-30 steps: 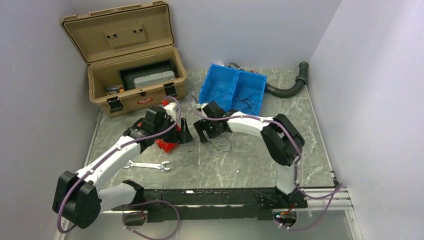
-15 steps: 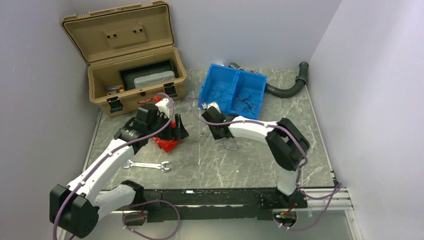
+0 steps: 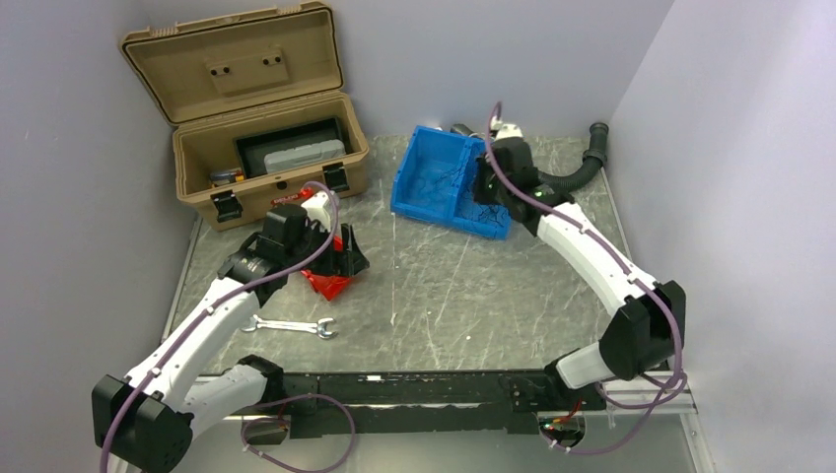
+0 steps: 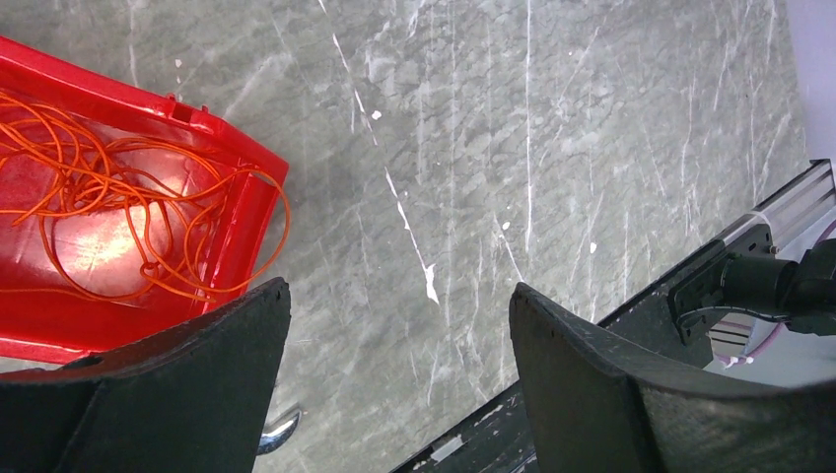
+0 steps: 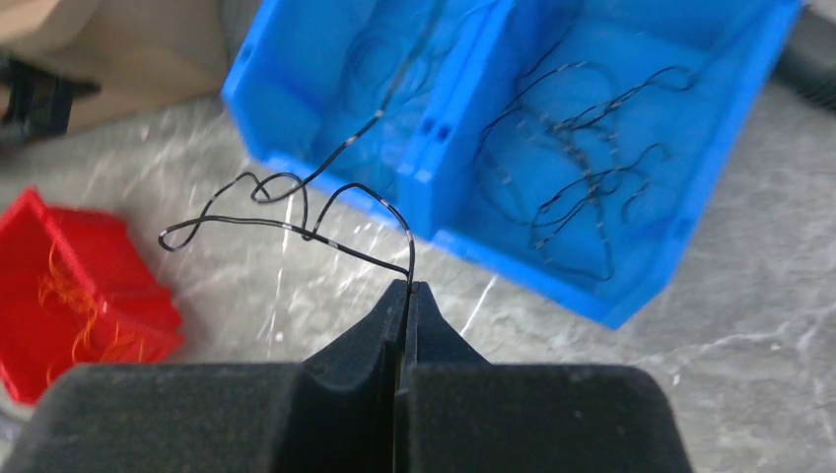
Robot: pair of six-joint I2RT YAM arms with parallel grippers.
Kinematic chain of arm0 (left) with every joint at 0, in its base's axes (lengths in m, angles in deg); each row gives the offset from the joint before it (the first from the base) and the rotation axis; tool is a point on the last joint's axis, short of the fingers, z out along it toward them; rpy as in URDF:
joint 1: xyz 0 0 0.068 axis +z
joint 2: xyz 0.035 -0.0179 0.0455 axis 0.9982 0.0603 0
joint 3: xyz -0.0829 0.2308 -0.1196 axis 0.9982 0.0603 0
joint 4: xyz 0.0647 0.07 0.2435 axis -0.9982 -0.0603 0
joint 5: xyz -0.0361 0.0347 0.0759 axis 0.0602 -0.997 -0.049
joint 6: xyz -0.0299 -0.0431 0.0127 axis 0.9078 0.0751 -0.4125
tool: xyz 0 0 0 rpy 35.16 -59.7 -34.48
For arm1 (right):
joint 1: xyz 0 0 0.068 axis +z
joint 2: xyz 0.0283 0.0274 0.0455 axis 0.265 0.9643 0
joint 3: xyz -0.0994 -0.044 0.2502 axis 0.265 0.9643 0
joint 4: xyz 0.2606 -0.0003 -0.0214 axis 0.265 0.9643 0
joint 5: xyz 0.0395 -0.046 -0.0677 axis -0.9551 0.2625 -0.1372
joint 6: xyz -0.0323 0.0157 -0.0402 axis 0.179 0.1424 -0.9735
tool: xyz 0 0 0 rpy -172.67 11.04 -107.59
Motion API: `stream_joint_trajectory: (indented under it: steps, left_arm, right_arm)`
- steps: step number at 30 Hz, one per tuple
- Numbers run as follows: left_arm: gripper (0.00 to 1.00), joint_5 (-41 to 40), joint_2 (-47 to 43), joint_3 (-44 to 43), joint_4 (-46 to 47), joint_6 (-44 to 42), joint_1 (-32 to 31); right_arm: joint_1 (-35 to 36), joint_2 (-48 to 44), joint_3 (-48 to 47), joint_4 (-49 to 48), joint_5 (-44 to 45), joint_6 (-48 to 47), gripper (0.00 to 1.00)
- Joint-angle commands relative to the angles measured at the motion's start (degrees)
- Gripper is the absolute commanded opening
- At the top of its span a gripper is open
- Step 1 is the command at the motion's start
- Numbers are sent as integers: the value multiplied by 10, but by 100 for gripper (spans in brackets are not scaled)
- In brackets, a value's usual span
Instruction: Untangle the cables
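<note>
right fingers (image 5: 355,357) pinch a black cable (image 5: 296,232), its looped length running sideways from their tips; left fingers (image 4: 177,384) spread wide.

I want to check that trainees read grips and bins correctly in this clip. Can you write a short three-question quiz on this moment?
1. True or false: the right claw is shut on a thin black cable.
2. The orange cables lie in: A the red bin; B the blue bin; C the tan case.
3. Fill in: the left claw is ____ and holds nothing.
Key: 1 true; 2 A; 3 open.
</note>
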Motion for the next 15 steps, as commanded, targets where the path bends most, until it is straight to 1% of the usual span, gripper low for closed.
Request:
stream_joint_trajectory:
  steps: [1,4,7,9,13,15]
  left_arm:
    - [85,2,-8,-25,6,-4,3]
    - [85,7,-9,-25,7,-4,3]
    - [85,6,-12,-27,3,-6,3]
    - [87,-2,-14,-30,-2,-7,3]
    - [91,-16,-17,-35,-8,-12,3]
    - [92,-19,-17,-37,-11,-15,3]
  right_arm:
    - [-74,30,-44,7,-46,36,0]
    - [-129,75,-56,-24,-75,80,0]
    - [-159,137,-89,-22,-55,125,0]
    - [-162,171,-97,-37,-31,164,0]
    - [-162,228,-93,-108,-46,211,0]
    - [-161,266,-119,-97,-12,228,0]
